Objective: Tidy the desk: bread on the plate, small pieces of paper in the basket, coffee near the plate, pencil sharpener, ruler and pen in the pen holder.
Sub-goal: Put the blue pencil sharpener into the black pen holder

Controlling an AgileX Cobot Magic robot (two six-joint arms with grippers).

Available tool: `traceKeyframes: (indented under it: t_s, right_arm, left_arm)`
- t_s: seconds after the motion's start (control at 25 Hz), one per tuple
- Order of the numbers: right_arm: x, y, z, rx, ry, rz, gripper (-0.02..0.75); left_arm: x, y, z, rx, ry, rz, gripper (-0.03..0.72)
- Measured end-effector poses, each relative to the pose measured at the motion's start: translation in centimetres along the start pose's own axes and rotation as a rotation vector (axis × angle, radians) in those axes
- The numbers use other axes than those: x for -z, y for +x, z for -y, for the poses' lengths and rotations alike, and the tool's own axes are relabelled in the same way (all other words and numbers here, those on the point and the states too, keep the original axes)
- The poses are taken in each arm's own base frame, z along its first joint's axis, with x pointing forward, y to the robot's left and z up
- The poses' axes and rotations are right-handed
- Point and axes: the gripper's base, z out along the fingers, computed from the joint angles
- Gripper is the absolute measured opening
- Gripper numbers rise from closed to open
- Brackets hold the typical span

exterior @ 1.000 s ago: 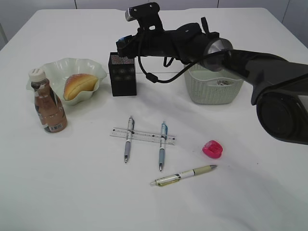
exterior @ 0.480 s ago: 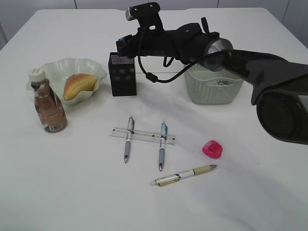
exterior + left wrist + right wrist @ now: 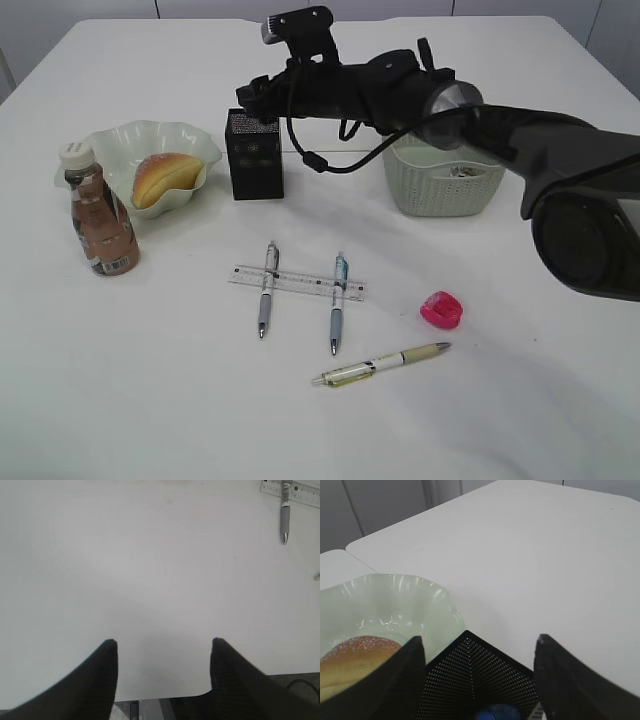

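White bench (image 3: pixel 150 400) with a tidying task partly done. The black right tool (image 3: pixel 252 95) reaches across from the right and hangs directly over the black perforated-metal pen holder (image 3: pixel 255 155); in the right wrist view its fingers (image 3: pixel 407 680) stand apart on either side of the holder's open top, gripping nothing, with a blue-tipped item lying inside the holder. The left tool (image 3: pixel 162 652) hovers over bare bench, its two dark fingers spread and empty. A golden bread roll (image 3: pixel 163 176) lies in the pale green wavy-edged glass plate (image 3: pixel 195 145), just left of the holder. A brown coffee bottle with a white cap (image 3: pixel 98 215) stands upright touching the plate's front-left rim. A pale green woven plastic basket (image 3: pixel 445 190) sits to the right of the holder, with something small inside. On the open bench, a clear plastic ruler (image 3: pixel 297 282) lies flat under two grey-barrelled pens (image 3: pixel 265 300) and (image 3: pixel 337 315) that cross it. A yellow-green pen (image 3: pixel 380 364) lies nearer the front, and a pink pencil sharpener (image 3: pixel 442 309) rests to its upper right.
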Motion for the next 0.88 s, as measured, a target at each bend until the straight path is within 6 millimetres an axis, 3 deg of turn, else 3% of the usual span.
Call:
traceKeyframes:
  t_s: [0.6,0.88]
  right_arm:
    - [0.0,-0.2,-0.1,-0.090,-0.008,0.030,0.510]
    - [1.1,-1.6,0.7,-0.112,-0.045,0.043,0.511]
  left_arm:
    - [0.0,0.0,0.0,0.000,0.000,0.000,0.433]
    - [0.0,0.0,0.0,0.000,0.000,0.000,0.433]
